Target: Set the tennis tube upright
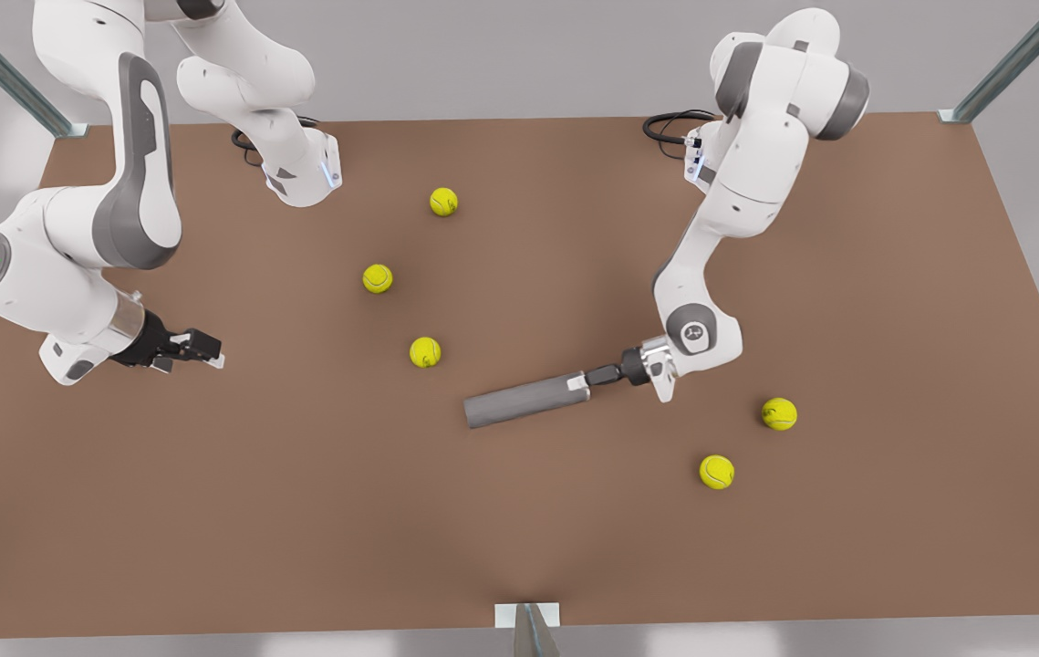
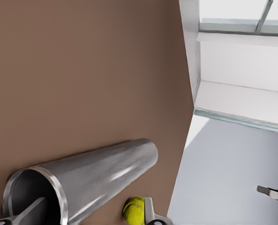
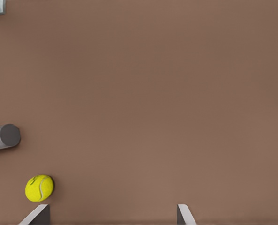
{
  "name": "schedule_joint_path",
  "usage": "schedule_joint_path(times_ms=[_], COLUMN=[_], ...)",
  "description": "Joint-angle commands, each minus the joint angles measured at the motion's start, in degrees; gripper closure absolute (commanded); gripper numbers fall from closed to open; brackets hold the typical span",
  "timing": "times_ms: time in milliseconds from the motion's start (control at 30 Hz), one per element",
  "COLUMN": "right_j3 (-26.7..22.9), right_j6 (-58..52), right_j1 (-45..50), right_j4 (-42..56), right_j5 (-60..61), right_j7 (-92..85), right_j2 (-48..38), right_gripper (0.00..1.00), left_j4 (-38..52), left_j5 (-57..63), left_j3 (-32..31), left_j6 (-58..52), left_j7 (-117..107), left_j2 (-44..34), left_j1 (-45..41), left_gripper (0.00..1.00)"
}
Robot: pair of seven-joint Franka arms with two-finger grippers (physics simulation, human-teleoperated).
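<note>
The tennis tube lies flat on the brown table, a little right of centre and below the middle of the front view. Its long axis runs nearly level across the frame, the left end slightly lower and the right end slightly higher, so it points from lower left to upper right. The left wrist view shows the tennis tube as hollow and open at the near end, with a bright rim.

The left gripper is at the tube's right end in the front view. One finger sits inside the open mouth and the other outside the wall, still spread wide — not yet a grasp on the tube's end.

The right gripper hangs at the left of the front view, well apart from the tube, its fingers spread with nothing between them; this arm waits.

Five yellow balls dot the table. The nearest ball lies up and left of the tube's free end, apart from it. Two more sit to the lower right, beyond the left gripper. Below the tube, bare table stretches to the bottom edge — open room. The table's right edge is far from the tube.
</note>
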Motion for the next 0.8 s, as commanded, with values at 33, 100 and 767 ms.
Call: schedule_joint_path(times_ms=[33,100,767], right_j3=[0.0,0.0,0.0], right_j6=[-0.4,-0.4,-0.5], right_j1=[0.0,0.0,-0.4], right_j4=[0.0,0.1,0.0], right_j5=[0.1,0.1,0.1], right_j7=[5.3,5.3,5.2], right_j2=[0.0,0.0,0.0], right_gripper=[0.0,0.0,0.0], left_j4=[0.1,0.1,0.9], left_j5=[-2.8,-2.9,-6.9], left_j3=[-0.1,-0.1,-1.6], left_j6=[-0.1,-0.4,-3.5], left_j7=[10.2,10.2,5.6], left_j2=[0.4,0.4,-1.9], left_j1=[0.0,0.0,0.9], left_gripper=[0.0,0.0,0.0])
